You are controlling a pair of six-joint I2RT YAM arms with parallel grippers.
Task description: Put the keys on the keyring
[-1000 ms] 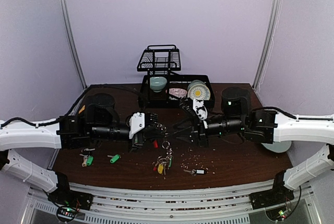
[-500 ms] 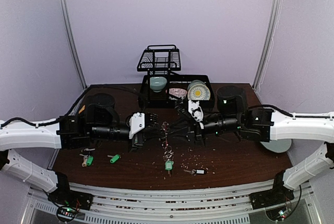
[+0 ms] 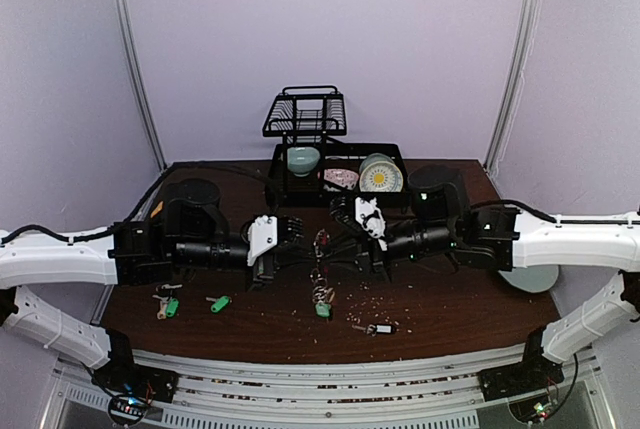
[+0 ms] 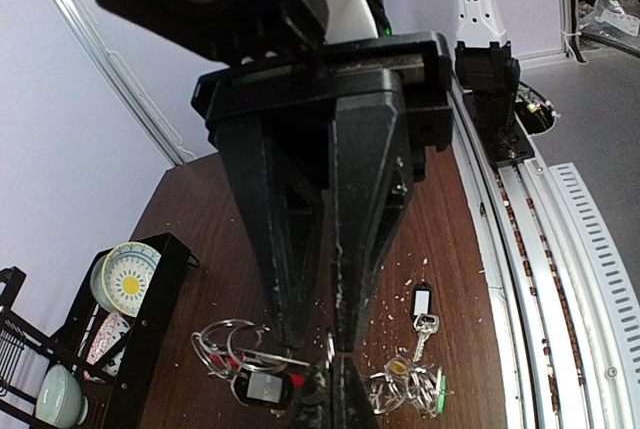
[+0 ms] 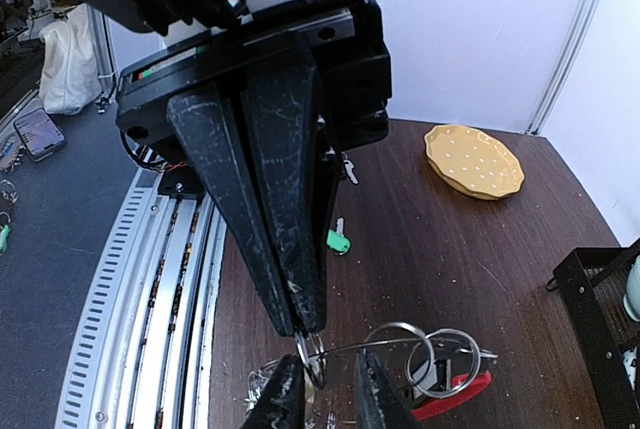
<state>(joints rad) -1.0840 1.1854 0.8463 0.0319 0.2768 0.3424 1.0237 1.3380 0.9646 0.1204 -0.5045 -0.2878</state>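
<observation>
Keyring (image 3: 322, 267) lifted off table; rack (image 3: 335, 174) holds bowl (image 3: 303, 159), plates (image 3: 380, 175).

Black dish rack (image 3: 310, 139), yellow plate (image 5: 474, 161)

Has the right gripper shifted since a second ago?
Yes. In the top view the right gripper has moved toward the left arm and slightly away from the bases, now closer below the black dish rack.

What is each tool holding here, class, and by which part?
Only the left tool holds the keyring above the table: the left tool is shut on its wire, and the right tool is open, holding nothing.
</observation>
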